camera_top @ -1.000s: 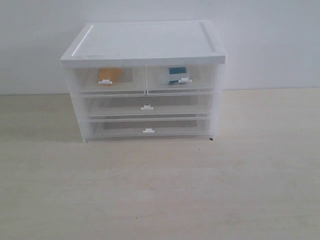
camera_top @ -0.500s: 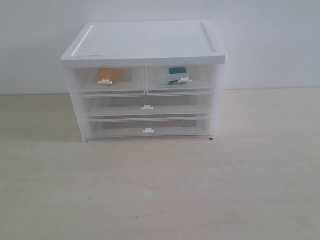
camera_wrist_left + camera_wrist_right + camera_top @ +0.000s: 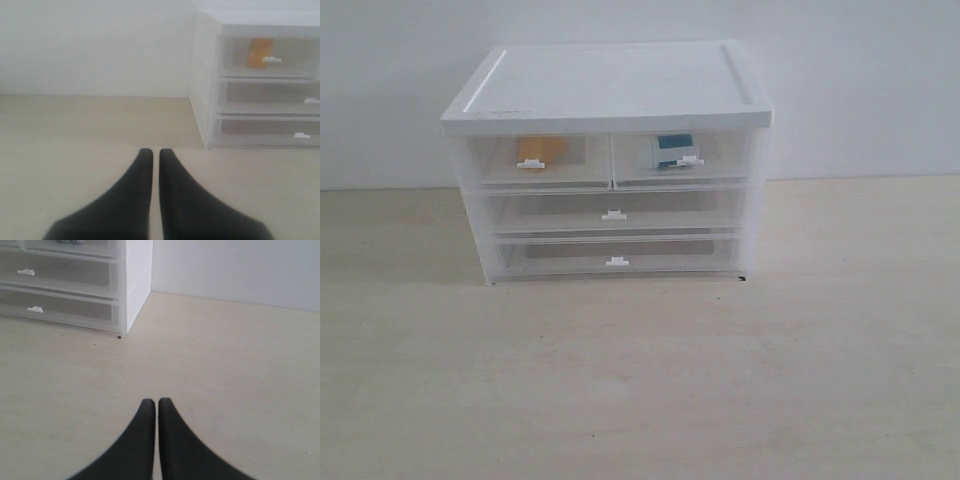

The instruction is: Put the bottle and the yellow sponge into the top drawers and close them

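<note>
A white-topped cabinet [image 3: 610,85] stands at the back of the table. Its two top drawers are pushed in flush. Through the clear front of the left top drawer [image 3: 535,165] the yellow sponge [image 3: 540,150] shows. The bottle [image 3: 670,150], white with a teal-blue label, sits inside the right top drawer [image 3: 685,160]. The sponge [image 3: 260,52] also shows in the left wrist view. My left gripper [image 3: 156,152] is shut and empty, well above the table, well apart from the cabinet. My right gripper [image 3: 153,401] is likewise shut and empty over bare table. Neither arm appears in the exterior view.
Below the top pair, two full-width clear drawers [image 3: 613,212] [image 3: 617,258] are shut. A pale wall [image 3: 860,80] runs behind the cabinet. The light wooden tabletop [image 3: 640,380] stretches in front of and beside the cabinet.
</note>
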Robot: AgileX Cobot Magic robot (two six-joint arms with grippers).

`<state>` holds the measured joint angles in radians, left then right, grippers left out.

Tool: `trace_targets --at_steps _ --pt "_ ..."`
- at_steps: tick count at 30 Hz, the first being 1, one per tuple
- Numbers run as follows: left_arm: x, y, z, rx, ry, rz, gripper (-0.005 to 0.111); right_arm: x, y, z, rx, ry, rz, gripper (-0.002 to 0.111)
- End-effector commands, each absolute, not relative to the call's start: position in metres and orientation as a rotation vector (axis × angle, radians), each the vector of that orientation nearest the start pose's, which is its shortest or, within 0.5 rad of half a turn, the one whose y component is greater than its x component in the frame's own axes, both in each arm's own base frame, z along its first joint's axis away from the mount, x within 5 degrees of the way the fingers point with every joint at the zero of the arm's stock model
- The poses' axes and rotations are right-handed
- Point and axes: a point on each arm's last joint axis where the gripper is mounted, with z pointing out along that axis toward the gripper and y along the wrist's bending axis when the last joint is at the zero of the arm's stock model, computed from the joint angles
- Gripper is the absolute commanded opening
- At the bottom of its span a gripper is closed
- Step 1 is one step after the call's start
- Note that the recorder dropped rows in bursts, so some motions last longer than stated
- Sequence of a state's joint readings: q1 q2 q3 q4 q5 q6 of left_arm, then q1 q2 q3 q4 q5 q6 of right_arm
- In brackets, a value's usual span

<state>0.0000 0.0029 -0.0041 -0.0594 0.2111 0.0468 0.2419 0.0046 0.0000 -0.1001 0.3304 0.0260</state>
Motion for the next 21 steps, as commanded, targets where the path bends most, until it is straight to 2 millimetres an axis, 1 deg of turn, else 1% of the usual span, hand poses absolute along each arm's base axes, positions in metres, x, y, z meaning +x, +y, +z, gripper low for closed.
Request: trace_targets --at_steps 1,10,15,21 --pt "0.055 -0.0006 0.1888 -0.004 1.753 -0.014 0.004 0.0531 0.01 0.1843 -0.258 1.786 0.09 0.0" --pt "0.0544 -0.0007 0.1861 -0.004 1.783 -0.015 0.004 0.0531 0.01 0.1843 -0.258 1.786 0.09 0.0" --pt "0.0544 -0.0007 0.1859 0.066 1.784 0.043 0.004 0.0531 0.01 0.1843 -0.258 1.786 0.09 0.0" --pt "0.0544 -0.0007 0.1859 0.066 1.784 0.043 0.004 0.0531 0.01 0.1843 -0.258 1.786 0.09 0.0"
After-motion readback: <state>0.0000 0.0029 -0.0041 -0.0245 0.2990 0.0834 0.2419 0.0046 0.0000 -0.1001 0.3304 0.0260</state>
